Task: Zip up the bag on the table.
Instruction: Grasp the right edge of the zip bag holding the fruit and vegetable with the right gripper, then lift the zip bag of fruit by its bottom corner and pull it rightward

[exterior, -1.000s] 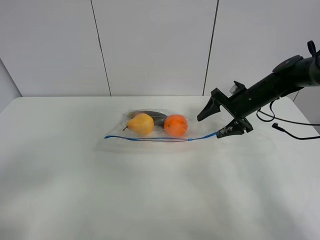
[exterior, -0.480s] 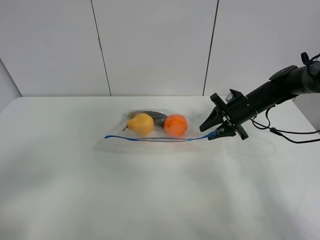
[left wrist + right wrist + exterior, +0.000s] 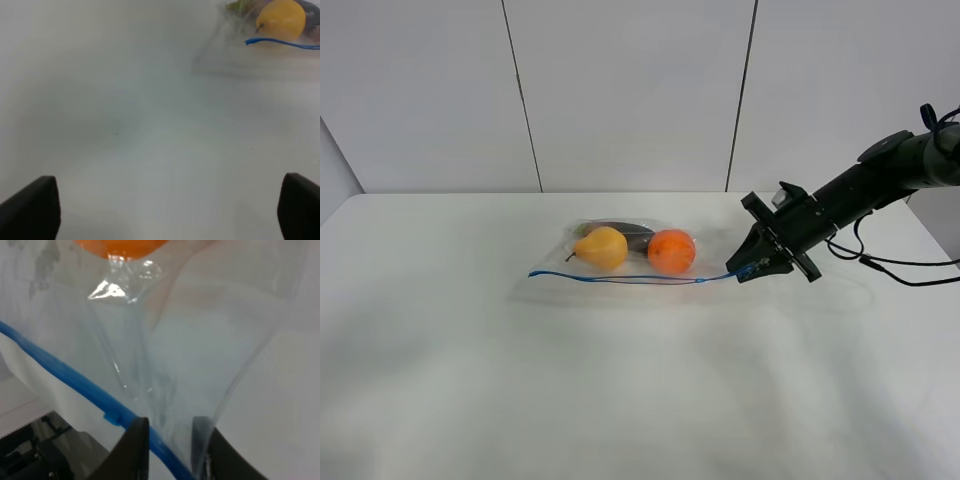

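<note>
The bag point(image 3: 638, 262) lies flat on the far middle of the table point(image 3: 460, 380), holding a pear point(image 3: 603, 247), an orange point(image 3: 671, 250) and a dark item point(image 3: 623, 232). Its blue zipper strip point(image 3: 620, 279) runs along the near edge, with its long axis left to right in the exterior view. The right gripper point(image 3: 751, 269) is at the strip's right end, fingertips point(image 3: 134, 447) close together and pinching the strip and creased plastic between them. The rest of the strip stretches away leftward from those fingers. A small blue tab point(image 3: 113, 417), possibly the slider, sits just beyond them. The left gripper point(image 3: 167, 210), fingers spread wide, is over bare table. It is well apart from the strip's free left end but is the nearer arm to it.
</note>
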You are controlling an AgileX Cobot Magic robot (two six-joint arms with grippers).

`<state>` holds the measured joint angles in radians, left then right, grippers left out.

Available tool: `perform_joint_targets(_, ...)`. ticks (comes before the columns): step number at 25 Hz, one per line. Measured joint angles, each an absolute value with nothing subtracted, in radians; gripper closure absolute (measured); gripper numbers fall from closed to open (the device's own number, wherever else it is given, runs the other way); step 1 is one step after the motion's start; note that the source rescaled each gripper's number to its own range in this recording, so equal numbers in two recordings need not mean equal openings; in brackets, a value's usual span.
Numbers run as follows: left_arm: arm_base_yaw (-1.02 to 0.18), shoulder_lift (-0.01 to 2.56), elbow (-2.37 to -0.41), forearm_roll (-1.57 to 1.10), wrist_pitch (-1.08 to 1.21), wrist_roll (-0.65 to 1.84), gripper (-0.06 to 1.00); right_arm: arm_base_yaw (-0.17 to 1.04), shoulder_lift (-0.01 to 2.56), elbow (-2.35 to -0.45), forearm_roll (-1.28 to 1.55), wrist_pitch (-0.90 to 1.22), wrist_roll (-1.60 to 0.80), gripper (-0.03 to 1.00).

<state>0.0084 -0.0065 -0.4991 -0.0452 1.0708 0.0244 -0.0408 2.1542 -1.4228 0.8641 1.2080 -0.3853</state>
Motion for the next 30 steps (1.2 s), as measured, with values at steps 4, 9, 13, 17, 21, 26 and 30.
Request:
perform_joint_targets(4,0.008,-0.006,-0.499,-0.045,1.071,0.024,-0.05,-0.041,2.154,-1.423,0.856,1.208,-0.385,0.7)
perform_joint_targets(9,0.008,-0.006,-0.499,-0.045,1.071,0.024,-0.05,-0.041,2.154,-1.423,0.854,1.209,-0.385,0.7)
perform_joint_targets(13,0.008,-0.006,-0.499,-0.045,1.071,0.024,-0.05,-0.041,2.154,-1.423,0.854,1.209,-0.385,0.78)
perform_joint_targets(17,0.008,-0.006,-0.499,-0.045,1.071,0.024,-0.05,-0.04,2.154,-1.423,0.854,1.209,-0.389,0.94)
perform_joint_targets(21,0.008,-0.006,-0.499,-0.045,1.071,0.024,-0.05,-0.039,2.154,-1.423,0.862,1.209,-0.396,0.97)
perform_joint_targets(26,0.008,-0.006,-0.499,-0.045,1.071,0.024,-0.05,-0.039,2.154,-1.423,0.919,1.209,-0.409,0.97)
perform_joint_targets(30,0.008,-0.006,-0.499,-0.045,1.071,0.024,-0.05,-0.037,2.154,-1.423,1.011,1.21,-0.424,0.97)
